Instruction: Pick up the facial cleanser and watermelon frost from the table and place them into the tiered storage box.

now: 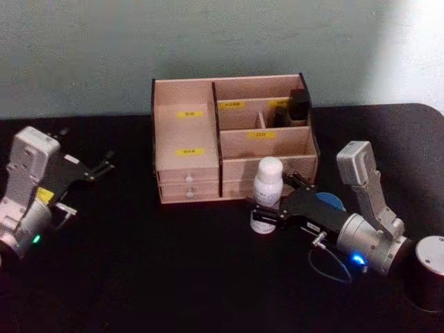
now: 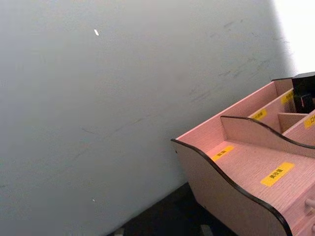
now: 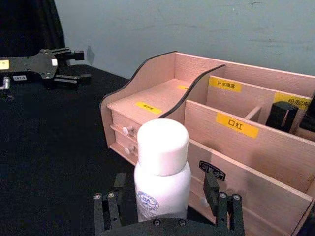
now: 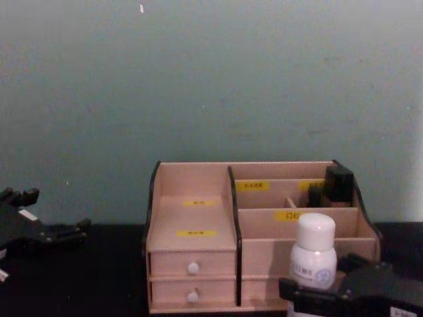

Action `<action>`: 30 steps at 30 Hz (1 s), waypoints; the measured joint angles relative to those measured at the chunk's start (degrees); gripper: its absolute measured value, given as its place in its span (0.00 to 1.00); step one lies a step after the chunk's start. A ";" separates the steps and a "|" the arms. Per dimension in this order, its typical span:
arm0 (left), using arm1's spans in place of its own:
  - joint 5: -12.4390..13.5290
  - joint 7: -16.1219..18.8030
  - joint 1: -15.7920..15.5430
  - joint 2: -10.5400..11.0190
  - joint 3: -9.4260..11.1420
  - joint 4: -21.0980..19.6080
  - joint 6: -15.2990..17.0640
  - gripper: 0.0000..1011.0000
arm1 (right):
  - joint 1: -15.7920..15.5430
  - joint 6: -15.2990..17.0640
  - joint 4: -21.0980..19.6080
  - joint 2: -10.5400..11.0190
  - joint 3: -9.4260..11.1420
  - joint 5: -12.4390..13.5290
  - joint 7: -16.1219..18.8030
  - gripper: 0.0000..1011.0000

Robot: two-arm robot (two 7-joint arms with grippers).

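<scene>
- The left hand (image 1: 107, 161) is over the left side of the black desk (image 1: 173, 277), well apart from the box. Its fingers are spread and hold nothing.
- The tiered storage box (image 1: 187, 149) stands at the back middle of the desk, drawers facing the robot. A black item (image 1: 299, 104) sits upright in its rear right compartment.
- A white bottle (image 1: 268, 182) with a white cap stands upright on the desk, just in front of the box's right half. Its label is too small to tell whether it is the cleanser or the watermelon frost.
- The right hand (image 3: 165, 199) is around the middle of the bottle, open, with one of its fingers (image 3: 106, 209) on each side. The right wrist view shows a narrow gap between each finger and the bottle, so it has no grip on it.
- The dark cylinder (image 1: 430, 274) with a pale top is part of the right arm.
</scene>
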 joint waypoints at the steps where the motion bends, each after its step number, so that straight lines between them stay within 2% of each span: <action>1: 0.00 0.00 0.00 0.00 0.00 0.00 0.00 0.99 | -0.01 -0.03 -0.01 0.00 0.00 0.00 0.00 0.99; 4: 0.00 0.00 0.00 0.00 0.00 0.00 0.00 0.99 | -0.02 -0.07 -0.02 0.01 0.00 -0.01 0.00 0.97; 10: 0.00 0.00 0.00 0.00 0.00 0.00 0.00 0.99 | -0.05 -0.13 -0.05 0.05 0.00 -0.03 0.00 0.85; 12: 0.00 0.00 0.00 0.00 0.00 0.00 0.00 0.99 | -0.06 -0.14 -0.06 0.06 0.00 -0.04 0.00 0.76; 15: 0.00 0.00 0.00 0.00 0.00 0.00 0.00 0.99 | -0.06 -0.16 -0.08 0.06 0.00 -0.05 0.00 0.70; 16: 0.00 0.00 0.00 0.00 0.00 0.00 0.00 0.99 | -0.06 -0.17 -0.08 0.06 0.00 -0.05 0.00 0.65; 18: 0.00 0.00 0.00 0.00 0.00 0.00 0.00 0.99 | -0.06 -0.17 -0.08 0.06 0.00 -0.07 0.00 0.59; 30: 0.00 0.00 0.00 0.00 0.00 0.00 0.00 0.99 | -0.06 -0.21 -0.08 0.06 0.00 -0.08 0.00 0.58</action>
